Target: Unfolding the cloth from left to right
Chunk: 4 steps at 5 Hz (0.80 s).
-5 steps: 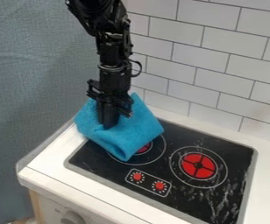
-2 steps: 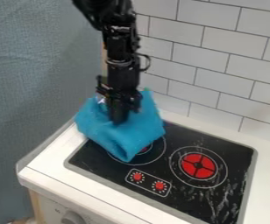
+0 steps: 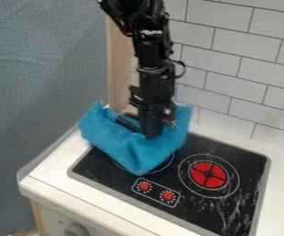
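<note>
The blue cloth is lying bunched over the far left part of the stove top, covering much of the burner there and spilling past the stove top's left and back edges toward the white tabletop. The likeliest trouble is that the whole cloth is sliding instead of opening: nothing visible is pinning its left side beside the stove top's left edge, so a pull to the right could be dragging every layer along together. If several layers are being caught at once, the fold could be staying closed and merely changing place on the stove top. A low, sideways sweep could also be rucking the loose front part into a new crease above the knobs, and too much lift could be letting the raised part near the stove top's back edge drop back on itself. The fingers are pointing down over the stove top's back left part, and their tips are pressing against or into the cloth's upper folds. Whether they are clenching a layer or standing apart, I cannot tell, since dark parts and blue folds are running together there.
</note>
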### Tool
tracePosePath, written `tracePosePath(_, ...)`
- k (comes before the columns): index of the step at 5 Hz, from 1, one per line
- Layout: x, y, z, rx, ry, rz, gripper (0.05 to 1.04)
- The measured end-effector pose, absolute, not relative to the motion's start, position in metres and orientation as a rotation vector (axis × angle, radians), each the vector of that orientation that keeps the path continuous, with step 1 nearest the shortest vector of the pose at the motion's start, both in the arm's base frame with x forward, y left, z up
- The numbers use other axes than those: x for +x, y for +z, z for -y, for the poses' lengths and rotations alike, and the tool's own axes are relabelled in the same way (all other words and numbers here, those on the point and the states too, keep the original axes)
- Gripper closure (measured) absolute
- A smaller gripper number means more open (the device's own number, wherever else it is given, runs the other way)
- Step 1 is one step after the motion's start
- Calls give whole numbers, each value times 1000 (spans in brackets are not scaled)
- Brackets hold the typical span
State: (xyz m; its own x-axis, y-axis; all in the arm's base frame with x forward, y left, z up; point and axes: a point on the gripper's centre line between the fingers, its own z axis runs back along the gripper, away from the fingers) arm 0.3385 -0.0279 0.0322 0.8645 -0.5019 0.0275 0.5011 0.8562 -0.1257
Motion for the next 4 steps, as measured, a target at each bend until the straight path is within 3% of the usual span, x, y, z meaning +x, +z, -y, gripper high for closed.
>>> tracePosePath(1, 341, 36, 50, -179, -601, 21, 1033)
tracePosePath(2, 336, 20, 79, -207, -687, -20, 1033)
tracePosePath(4, 330, 3, 102, -206, -735, -44, 1010)
